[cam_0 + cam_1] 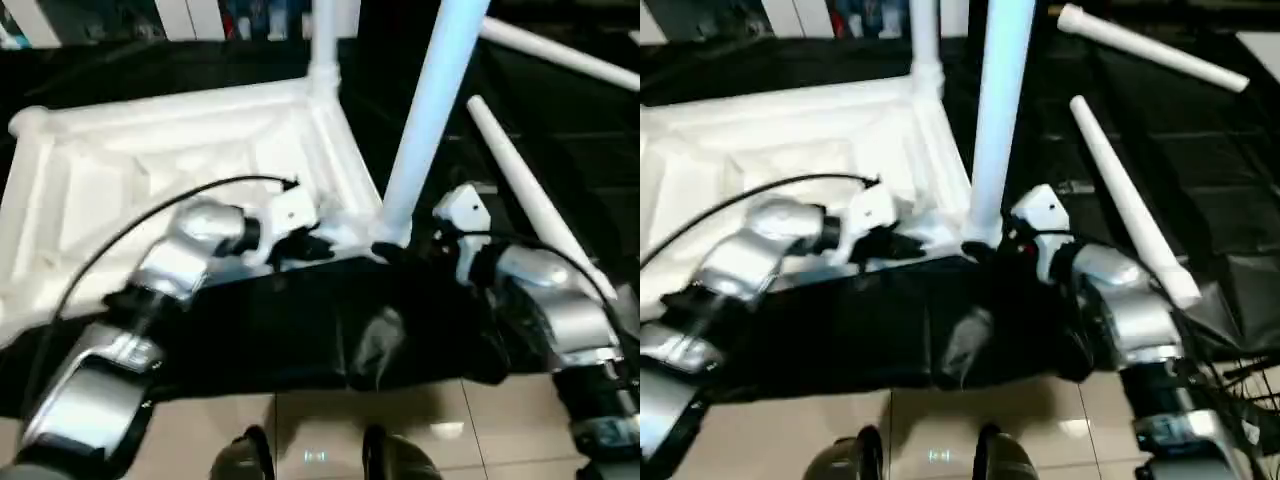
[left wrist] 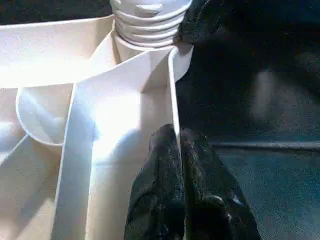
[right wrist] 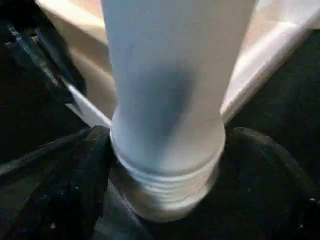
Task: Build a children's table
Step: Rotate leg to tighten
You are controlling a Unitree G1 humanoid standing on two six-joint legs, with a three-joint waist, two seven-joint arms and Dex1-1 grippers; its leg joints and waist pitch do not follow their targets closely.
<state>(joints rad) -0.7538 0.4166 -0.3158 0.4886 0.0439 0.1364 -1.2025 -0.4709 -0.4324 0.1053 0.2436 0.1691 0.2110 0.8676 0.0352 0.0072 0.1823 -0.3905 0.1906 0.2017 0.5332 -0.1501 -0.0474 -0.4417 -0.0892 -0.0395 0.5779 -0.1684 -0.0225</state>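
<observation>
The top [image 1: 180,150] lies ribbed side up on a black cloth [image 1: 330,330]. One leg [image 1: 322,40] stands in the far corner socket. A second leg [image 1: 425,120] stands in the near corner socket, its threaded base visible in both wrist views.

The left gripper [image 1: 300,245] is clenched on the top's thin rim wall [image 2: 172,100] just beside that socket; the black fingers [image 2: 165,170] are pressed together with the wall edge between them. The right gripper [image 1: 395,250] sits at the leg's base, its fingers [image 3: 90,165] spread on either side of the thread; whether they press the leg or stand released cannot be told from the pictures.

The step in hand is judged to be seating this second leg. It is best done with the top held still by the left grip while the leg is kept upright and turned from low down, so the thread is not crossed. Several turns of thread are exposed, so the leg is judged not fully home.

Two loose legs remain: one [image 1: 530,200] lies on the cloth beside the right forearm, another [image 1: 560,55] further off. The nearer one is close to the right arm and could be knocked. A cable [image 1: 150,215] loops over the left wrist above the top. Tiled floor [image 1: 300,420] is seen at the near edge.
</observation>
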